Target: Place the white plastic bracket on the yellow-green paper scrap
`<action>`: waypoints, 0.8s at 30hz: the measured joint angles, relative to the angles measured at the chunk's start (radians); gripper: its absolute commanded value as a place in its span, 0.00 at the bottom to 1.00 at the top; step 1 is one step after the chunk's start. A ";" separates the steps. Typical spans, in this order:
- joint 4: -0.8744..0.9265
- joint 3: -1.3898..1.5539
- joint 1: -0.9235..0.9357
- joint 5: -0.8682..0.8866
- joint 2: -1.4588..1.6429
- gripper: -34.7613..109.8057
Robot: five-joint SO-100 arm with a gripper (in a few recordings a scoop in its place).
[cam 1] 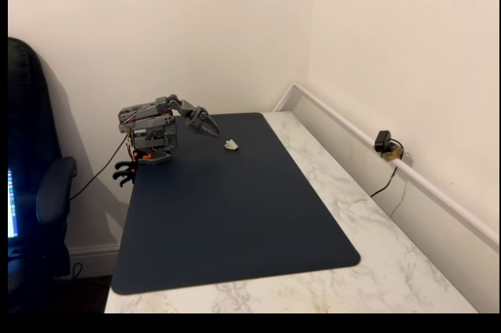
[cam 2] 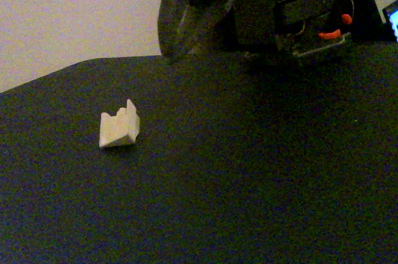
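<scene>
My claw (cam 1: 210, 126) hangs just left of the bracket (cam 1: 231, 144) (lying free on the mat (cam 1: 235, 215)), empty; its opening I cannot tell.

arm (cam 1: 153, 125): grey plastic | orange accents | black cable | pointed jaws

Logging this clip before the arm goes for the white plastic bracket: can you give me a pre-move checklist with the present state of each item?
1. White plastic bracket lies free on the dark mat, nothing touching it: ok.
2. Claw is apart from the bracket, beside it to the left in a fixed view: ok.
3. Claw open wide enough for the bracket: cannot tell, too small and dark.
4. Yellow-green paper scrap located as the drop target: not ok, I cannot make it out on the mat.
5. Mat between claw and bracket is free of other things: ok.
6. Bracket's orientation for a grip: it sits with prongs pointing up: ok.
</scene>
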 measured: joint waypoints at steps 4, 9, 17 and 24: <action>0.058 0.000 0.025 0.031 0.000 0.24; 0.161 -0.008 0.026 0.044 0.000 0.24; 0.178 -0.011 0.026 0.046 0.000 0.24; 0.178 -0.011 0.026 0.046 0.000 0.24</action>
